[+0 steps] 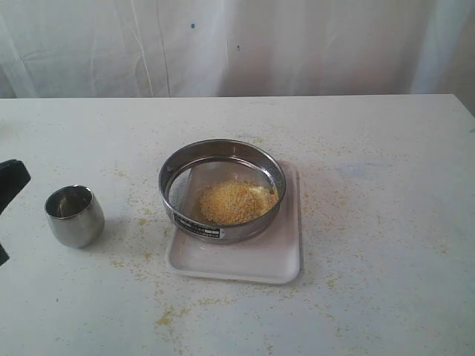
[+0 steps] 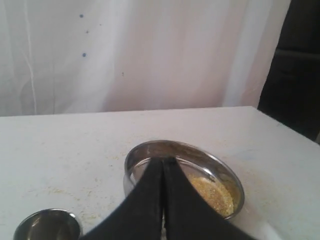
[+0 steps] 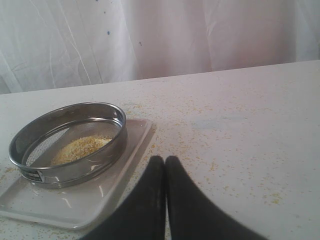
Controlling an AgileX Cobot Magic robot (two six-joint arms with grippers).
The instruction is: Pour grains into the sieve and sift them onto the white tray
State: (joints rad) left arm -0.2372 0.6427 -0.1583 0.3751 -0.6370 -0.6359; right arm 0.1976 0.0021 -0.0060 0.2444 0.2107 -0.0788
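The sieve (image 1: 222, 189), a wide steel ring with a mesh bottom, stands on the white tray (image 1: 245, 258) in the middle of the table. A heap of yellowish grains (image 1: 236, 202) lies inside it, toward its near right side. My left gripper (image 2: 164, 160) is shut and empty, its black fingers pressed together and pointing over the sieve's rim (image 2: 150, 151) from the left. A dark part of that arm (image 1: 11, 182) shows at the exterior view's left edge. My right gripper (image 3: 165, 159) is also shut and empty, held short of the tray and pointing forward past its right side (image 3: 140, 145).
A small rounded steel cup (image 1: 74, 215) stands upright left of the tray, and its inside is not clear. Loose grains (image 1: 167, 315) are scattered over the white table around the tray. A white curtain (image 1: 237, 44) hangs behind the table's far edge.
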